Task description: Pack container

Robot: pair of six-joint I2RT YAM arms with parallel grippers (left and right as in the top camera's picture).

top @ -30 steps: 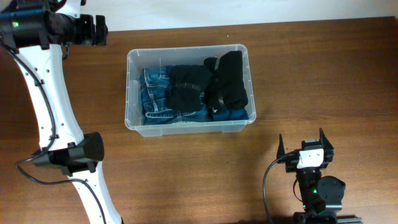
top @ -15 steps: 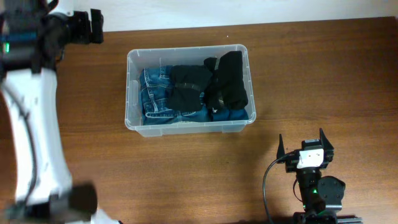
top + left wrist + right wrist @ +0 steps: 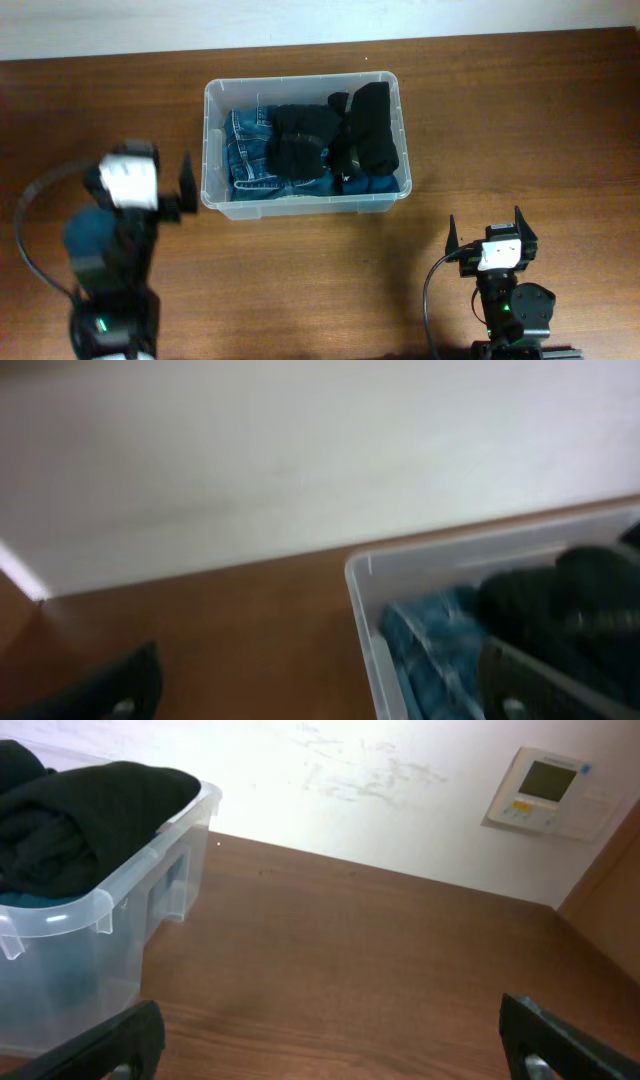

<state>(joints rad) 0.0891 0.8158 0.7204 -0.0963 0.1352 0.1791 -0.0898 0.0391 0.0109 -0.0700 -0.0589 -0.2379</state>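
Container (image 3: 300, 204): clear plastic, on the bench (image 3: 520, 120), far of centre, long side facing me.
Contents: blue jeans (image 3: 250, 152) on the left and along the bottom; black clothes (image 3: 345, 135) heaped over the middle and right, rising to about rim height.
My left claw (image 3: 140, 168): fingers spread wide with nothing between them; motion-blurred from above. It is high over the left of the bench, its nearer finger just beside the container's left wall.
My right claw (image 3: 488, 226): fingers spread wide and empty, parked near the bench's front edge, right of the container and well apart from it.
In the way: from the left wrist, the container's far-left corner and the clothes fill the right of the view. From the right wrist, only bare bench lies ahead, with the container off to the left.
Surroundings: pale wall (image 3: 300, 460) behind the bench; wall panel (image 3: 545, 788) with a small screen.
Change over the last second: my left claw has come from the far-left corner of the bench to the container's near-left side. The container, the clothes and my right claw are as they were.
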